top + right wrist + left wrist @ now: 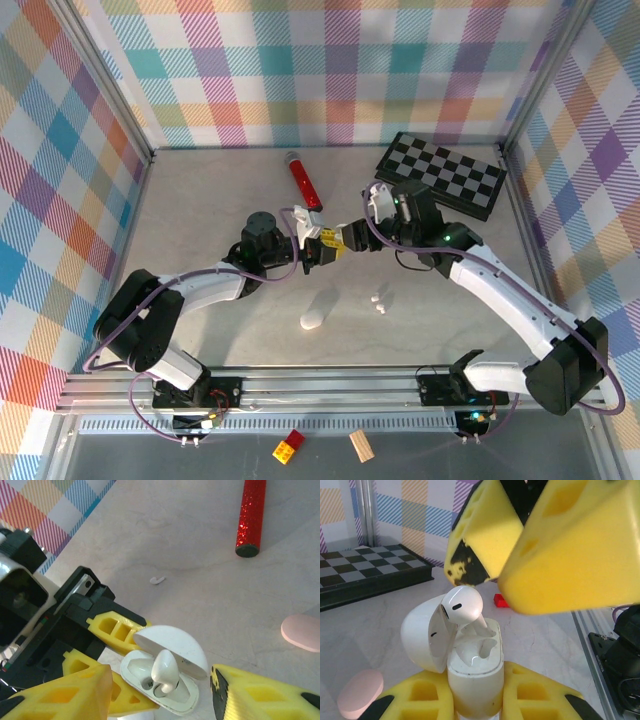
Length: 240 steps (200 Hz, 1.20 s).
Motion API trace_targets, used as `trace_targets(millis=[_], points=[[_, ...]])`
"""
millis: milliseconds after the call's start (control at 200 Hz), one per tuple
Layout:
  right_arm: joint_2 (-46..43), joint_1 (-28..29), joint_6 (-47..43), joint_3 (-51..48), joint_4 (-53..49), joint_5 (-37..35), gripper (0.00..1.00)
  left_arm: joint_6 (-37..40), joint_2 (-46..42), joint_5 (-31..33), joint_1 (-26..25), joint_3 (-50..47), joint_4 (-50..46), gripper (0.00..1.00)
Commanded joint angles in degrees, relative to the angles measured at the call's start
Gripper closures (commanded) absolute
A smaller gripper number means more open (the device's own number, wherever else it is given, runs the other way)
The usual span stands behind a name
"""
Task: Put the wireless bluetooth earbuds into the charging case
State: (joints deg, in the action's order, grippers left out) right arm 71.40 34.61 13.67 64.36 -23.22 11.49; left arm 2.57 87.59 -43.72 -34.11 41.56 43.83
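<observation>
The left end effector gripped the open white charging case above the surface. One white earbud sat stem-down in its socket. The right end effector stood open around it.

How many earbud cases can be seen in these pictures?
2. An open white case sits in the left gripper; a pink case lies on the table nearer the arm bases. More may hide under the arms.
</observation>
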Motion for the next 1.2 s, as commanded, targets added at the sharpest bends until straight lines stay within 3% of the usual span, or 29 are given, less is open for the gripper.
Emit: trace_targets(millis=[0, 255, 370, 1195], points=[[0.58, 0.02, 0.9, 3.35, -1.77, -1.77, 0.46, 0.06, 0.38, -1.68, -0.35, 0.45, 3.25, 0.92], [2.24, 0.02, 0.85, 4.01, -1.51, -0.5, 0.73, 0.17, 0.23, -2.15, -0.35, 0.02, 2.99, 0.92], [2.77, 0.01, 0.64, 3.43, -2.02, -0.16, 0.79, 0.33, -0.23, -1.95, -0.35, 0.01, 3.01, 0.92], [3.58, 0.02, -0.38, 2.26, -6.4, 3.1, 0.81, 0.81, -0.77, 0.84, -0.35, 0.45, 3.64, 0.92]])
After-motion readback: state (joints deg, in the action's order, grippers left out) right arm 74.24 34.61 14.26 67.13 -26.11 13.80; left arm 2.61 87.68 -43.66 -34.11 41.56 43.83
